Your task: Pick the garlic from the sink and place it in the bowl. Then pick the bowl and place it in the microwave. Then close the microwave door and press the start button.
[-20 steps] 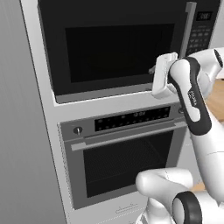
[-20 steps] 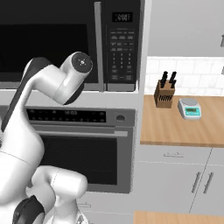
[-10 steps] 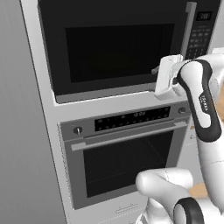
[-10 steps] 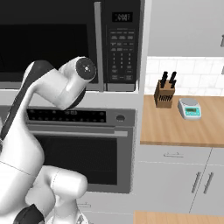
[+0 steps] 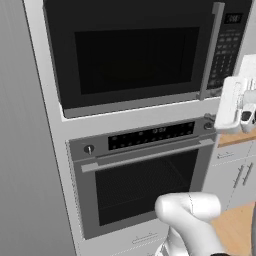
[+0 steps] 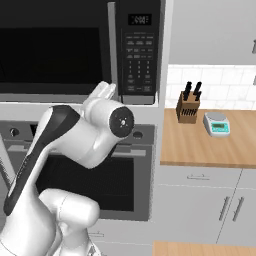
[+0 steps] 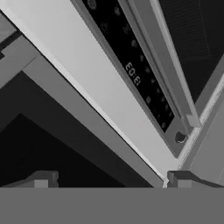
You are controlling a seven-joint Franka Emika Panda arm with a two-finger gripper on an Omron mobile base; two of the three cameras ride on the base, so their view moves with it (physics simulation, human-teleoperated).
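A black built-in microwave [image 5: 145,52] sits in a tall grey cabinet column, directly above a larger oven [image 5: 145,185] with a horizontal handle and knobs. The microwave door [image 5: 132,60] is shut flat against the front, facing out into the room; it is wider than it is tall, with a dark window across most of it. Its grey handle [image 5: 211,50] stands upright along the door's right edge, long axis vertical, and the keypad [image 6: 138,62] with a small display lies just to the right of that handle. The white arm's gripper [image 5: 245,117] hangs at the right edge of the left base view, just below and to the right of the microwave's lower right corner, level with the oven's control strip. Its jaws are spread wide and hold nothing; the two dark fingertips [image 7: 41,180] stand far apart at the bottom of the hand view, touching no surface. In that rolled view they point at the dark lower edge of the microwave, with the pale trim band and the oven's control panel [image 7: 133,72] running diagonally beyond. To the right of the column, a wooden counter [image 6: 210,145] carries a knife block [image 6: 188,106] and a small kitchen scale [image 6: 217,124] against a white tiled wall.
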